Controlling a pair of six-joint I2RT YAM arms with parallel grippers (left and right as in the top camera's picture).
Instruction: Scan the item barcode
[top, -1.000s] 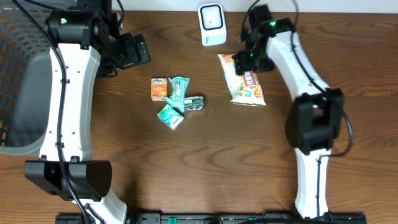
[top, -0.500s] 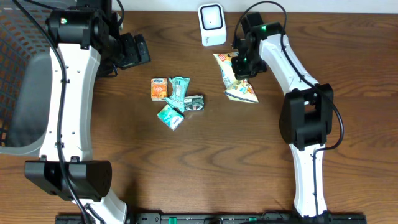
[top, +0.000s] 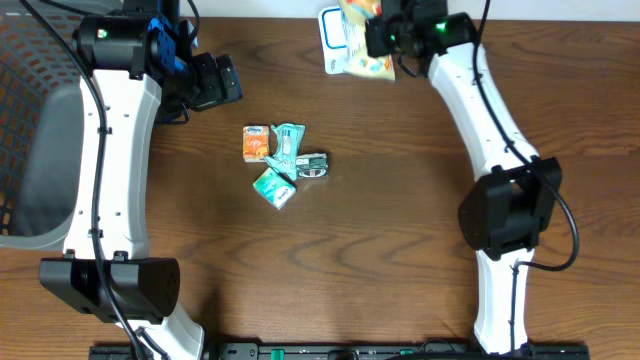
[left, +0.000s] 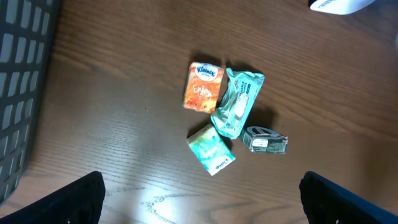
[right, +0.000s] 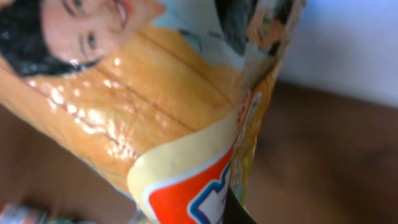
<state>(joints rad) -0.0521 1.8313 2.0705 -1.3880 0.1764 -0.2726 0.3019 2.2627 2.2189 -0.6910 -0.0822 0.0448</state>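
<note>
Raised to frame top: glossy yellow plastic snack bag, pinched in right gripper, fronts white scanner for reading; left gripper spread, empty.

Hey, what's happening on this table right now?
The right pincer is shut on a yellow snack bag and holds it up over the white scanner at the far edge of the table, presumably to read its barcode. The left pincer hangs open and empty above the table. Four small items lie clustered mid-table, with neither pincer near them.
</note>
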